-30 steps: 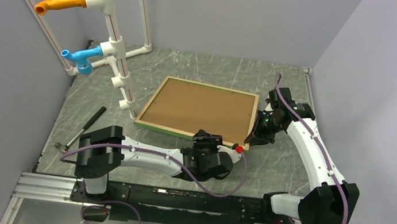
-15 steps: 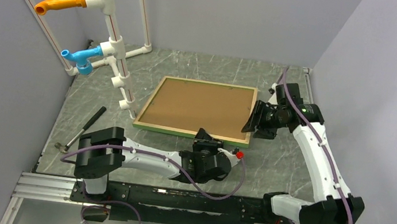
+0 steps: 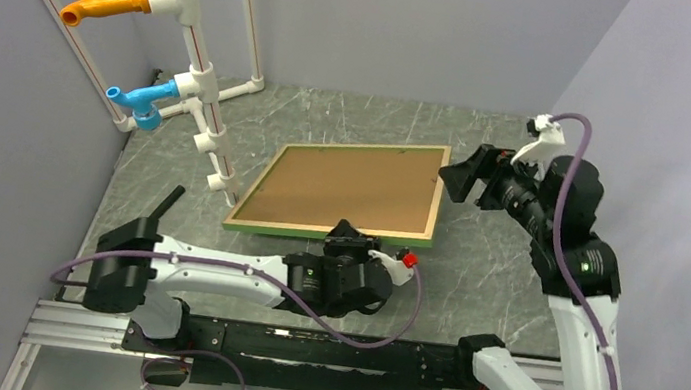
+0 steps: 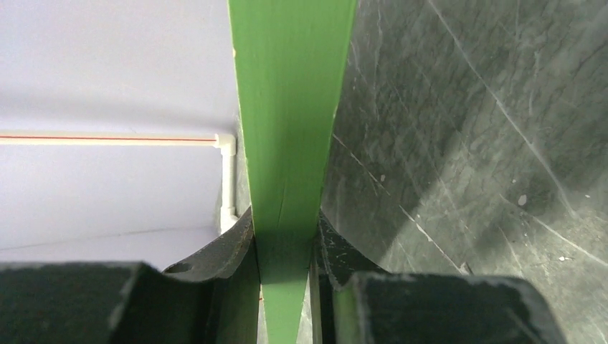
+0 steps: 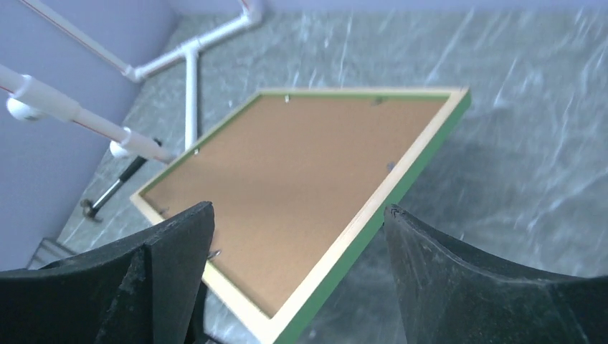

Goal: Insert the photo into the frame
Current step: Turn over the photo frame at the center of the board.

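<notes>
My left gripper (image 3: pixel 352 243) clamped on the frame's (image 5: pixel 373 208) green near edge, frame apparently tilted above the table (image 3: pixel 474 262), brown backing board (image 3: pixel 343 187) facing up, my right gripper (image 5: pixel 297 209) spread wide near its right edge, not touching

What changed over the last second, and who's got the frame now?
The left gripper closed on the frame at its near edge. The right gripper let go of the right edge, opened wide and pulled up and away. The frame swung slightly, right side now raised. The backing board and pipe rack are unchanged.
</notes>
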